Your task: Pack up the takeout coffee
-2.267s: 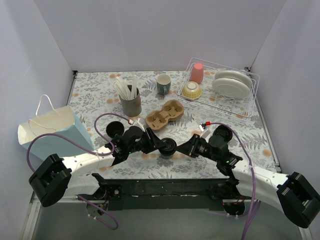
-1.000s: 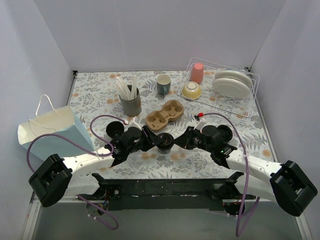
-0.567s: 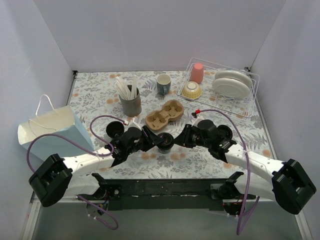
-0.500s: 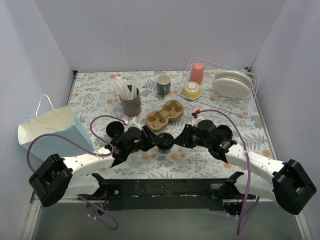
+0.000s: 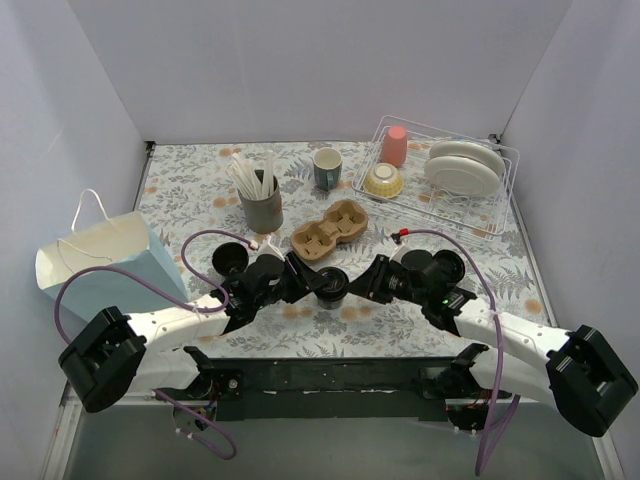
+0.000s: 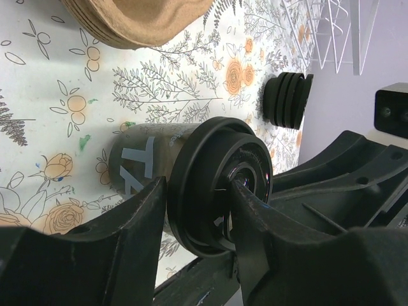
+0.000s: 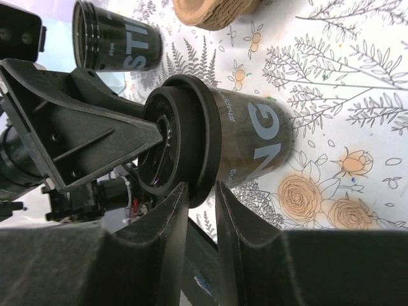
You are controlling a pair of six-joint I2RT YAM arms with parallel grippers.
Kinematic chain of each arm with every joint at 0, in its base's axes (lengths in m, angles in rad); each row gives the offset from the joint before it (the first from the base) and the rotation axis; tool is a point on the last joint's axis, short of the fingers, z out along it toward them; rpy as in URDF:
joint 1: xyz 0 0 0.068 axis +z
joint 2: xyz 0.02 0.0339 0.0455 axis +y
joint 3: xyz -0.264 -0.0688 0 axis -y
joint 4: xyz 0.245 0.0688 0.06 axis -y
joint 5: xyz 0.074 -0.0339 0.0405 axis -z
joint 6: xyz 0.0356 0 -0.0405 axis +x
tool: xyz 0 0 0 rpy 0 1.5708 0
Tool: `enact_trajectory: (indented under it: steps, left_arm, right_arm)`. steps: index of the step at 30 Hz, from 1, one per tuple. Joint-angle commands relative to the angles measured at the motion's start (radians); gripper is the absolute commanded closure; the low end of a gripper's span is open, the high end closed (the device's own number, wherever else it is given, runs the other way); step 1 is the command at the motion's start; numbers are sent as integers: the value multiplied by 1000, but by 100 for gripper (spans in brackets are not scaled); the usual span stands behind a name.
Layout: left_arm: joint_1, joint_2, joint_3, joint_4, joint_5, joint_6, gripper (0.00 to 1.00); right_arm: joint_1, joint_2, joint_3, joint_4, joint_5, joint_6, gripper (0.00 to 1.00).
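Starting from the top view, the coffee cup (image 5: pixel 333 285) is seen standing on the table (image 5: pixel 200 190), just in front of the cardboard carrier (image 5: pixel 330 230). It is flanked by the left fingers (image 5: pixel 303 280) and right fingers (image 5: pixel 368 283). Black against black, their gaps cannot be read there. A second cup (image 5: pixel 228 258) is partly hidden behind the left arm.

In the left wrist view, the left fingers (image 6: pixel 131 236) are closed partway on the lid (image 6: pixel 220 185). One is pressed to its outer rim and the other tip is laid on its top face. The lid's lower edge shows between them.

In the right wrist view, the right fingers (image 7: pixel 245 245) are set narrow, with the lid's rim pinched between them.
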Motion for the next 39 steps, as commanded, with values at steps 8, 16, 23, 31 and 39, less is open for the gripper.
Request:
enact_trajectory:
  steps: [8, 16, 23, 31, 39]
  left_arm:
    - [-54, 90, -70, -273, 77, 22, 60]
    - [-62, 115, -97, -249, 81, 2, 60]
    - [-69, 119, -106, -236, 77, -13, 60]
    - [-76, 150, -83, -233, 69, -13, 60]
    - [-77, 171, -28, -278, 44, -13, 60]
  right_arm:
    - [30, 2, -198, 210, -25, 123, 84]
    - [30, 37, -268, 178, 93, -32, 94]
    - [30, 130, -270, 135, 170, -118, 91]
    - [28, 144, -95, 105, 124, -212, 83]
    - [27, 112, 31, 58, 40, -155, 67]
